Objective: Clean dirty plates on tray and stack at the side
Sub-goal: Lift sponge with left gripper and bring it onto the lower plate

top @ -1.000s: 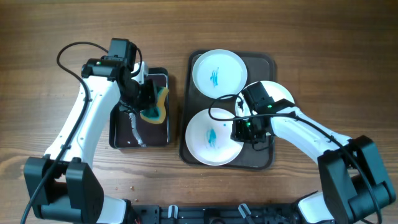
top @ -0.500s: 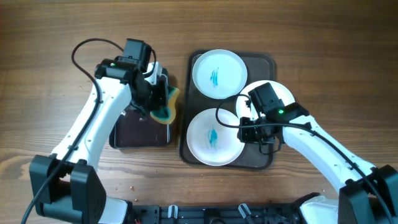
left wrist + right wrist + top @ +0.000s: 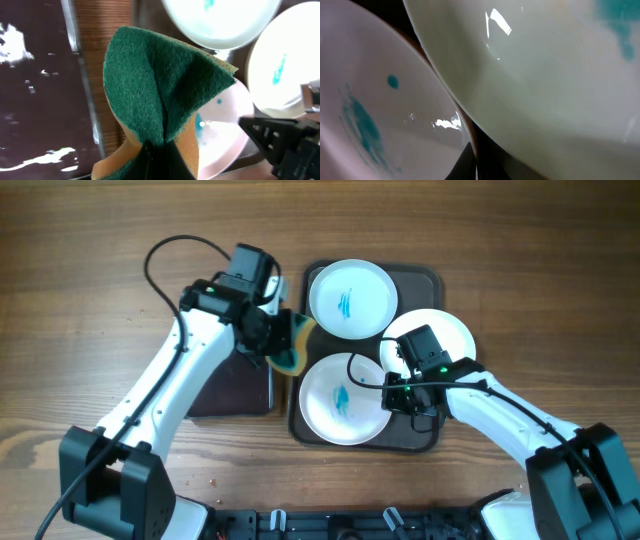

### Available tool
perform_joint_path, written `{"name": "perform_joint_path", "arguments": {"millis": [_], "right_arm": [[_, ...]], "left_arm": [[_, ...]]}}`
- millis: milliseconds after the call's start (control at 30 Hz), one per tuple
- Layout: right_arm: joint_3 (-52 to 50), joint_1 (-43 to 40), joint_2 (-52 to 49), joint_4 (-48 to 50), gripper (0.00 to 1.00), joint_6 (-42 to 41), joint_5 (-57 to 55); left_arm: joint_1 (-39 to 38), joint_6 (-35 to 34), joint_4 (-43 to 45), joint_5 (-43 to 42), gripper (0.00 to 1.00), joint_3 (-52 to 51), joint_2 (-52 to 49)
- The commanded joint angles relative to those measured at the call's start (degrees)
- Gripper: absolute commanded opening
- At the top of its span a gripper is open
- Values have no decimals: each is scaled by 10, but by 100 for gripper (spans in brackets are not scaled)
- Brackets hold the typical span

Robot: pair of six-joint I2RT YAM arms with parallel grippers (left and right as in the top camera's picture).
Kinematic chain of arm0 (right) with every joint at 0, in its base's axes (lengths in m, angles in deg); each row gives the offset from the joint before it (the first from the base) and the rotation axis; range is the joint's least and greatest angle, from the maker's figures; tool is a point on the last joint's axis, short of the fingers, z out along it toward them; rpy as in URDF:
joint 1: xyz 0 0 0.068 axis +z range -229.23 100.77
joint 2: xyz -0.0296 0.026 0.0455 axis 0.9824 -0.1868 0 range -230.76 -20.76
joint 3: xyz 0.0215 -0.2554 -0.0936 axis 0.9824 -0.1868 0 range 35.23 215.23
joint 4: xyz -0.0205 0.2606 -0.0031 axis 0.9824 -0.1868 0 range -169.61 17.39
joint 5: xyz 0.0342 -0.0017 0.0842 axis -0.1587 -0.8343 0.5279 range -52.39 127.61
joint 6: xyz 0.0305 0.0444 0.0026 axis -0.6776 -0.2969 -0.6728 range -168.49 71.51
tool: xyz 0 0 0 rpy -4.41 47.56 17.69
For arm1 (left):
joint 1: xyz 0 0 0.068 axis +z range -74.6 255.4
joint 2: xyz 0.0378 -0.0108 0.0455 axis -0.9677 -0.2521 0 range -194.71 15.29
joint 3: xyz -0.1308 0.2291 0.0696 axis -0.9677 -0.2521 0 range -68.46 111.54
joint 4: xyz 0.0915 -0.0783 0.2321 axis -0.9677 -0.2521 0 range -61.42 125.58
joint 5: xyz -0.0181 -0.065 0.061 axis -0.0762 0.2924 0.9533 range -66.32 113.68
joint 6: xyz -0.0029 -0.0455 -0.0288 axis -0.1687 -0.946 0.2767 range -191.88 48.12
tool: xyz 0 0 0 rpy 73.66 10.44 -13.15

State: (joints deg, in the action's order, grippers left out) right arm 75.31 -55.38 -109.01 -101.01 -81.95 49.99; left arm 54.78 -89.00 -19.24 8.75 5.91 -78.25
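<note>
Three white plates with teal smears lie on the dark brown tray [image 3: 427, 281]: one at the back [image 3: 352, 298], one at the front [image 3: 340, 402], and one on the right [image 3: 440, 330], partly under my right arm. My right gripper [image 3: 400, 394] [image 3: 472, 162] is shut on the right rim of the front plate [image 3: 365, 125]; another plate [image 3: 545, 75] overlaps close beside it. My left gripper [image 3: 272, 340] [image 3: 160, 152] is shut on a folded green-and-yellow sponge [image 3: 293, 345] [image 3: 160, 85], which hangs over the tray's left edge, just above the front plate [image 3: 222, 125].
A smaller black tray [image 3: 230, 385] lies on the wooden table to the left of the brown tray, partly under my left arm. Cables loop above both arms. The right arm's black gripper body [image 3: 282, 142] shows at the lower right of the left wrist view.
My left arm has carried the sponge right, from over the black tray to the brown tray's left edge. My right gripper has closed on the front plate's rim.
</note>
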Motion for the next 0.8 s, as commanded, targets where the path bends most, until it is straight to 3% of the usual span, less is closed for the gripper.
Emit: {"name": "perform_joint_path", "arguments": {"millis": [0, 200, 500, 767], "right_arm": [[-29, -1, -7, 21, 4, -28, -38], [-30, -1, -7, 25, 4, -26, -35], [-30, -1, -7, 27, 4, -26, -35], [-30, -1, -7, 35, 5, -29, -34]], "left_arm": [[-33, -29, 9, -11, 4, 6, -12], [-90, -45, 33, -55, 4, 6, -71], [-185, -133, 89, -54, 4, 6, -173], [-191, -164, 116, -4, 4, 6, -232]]}}
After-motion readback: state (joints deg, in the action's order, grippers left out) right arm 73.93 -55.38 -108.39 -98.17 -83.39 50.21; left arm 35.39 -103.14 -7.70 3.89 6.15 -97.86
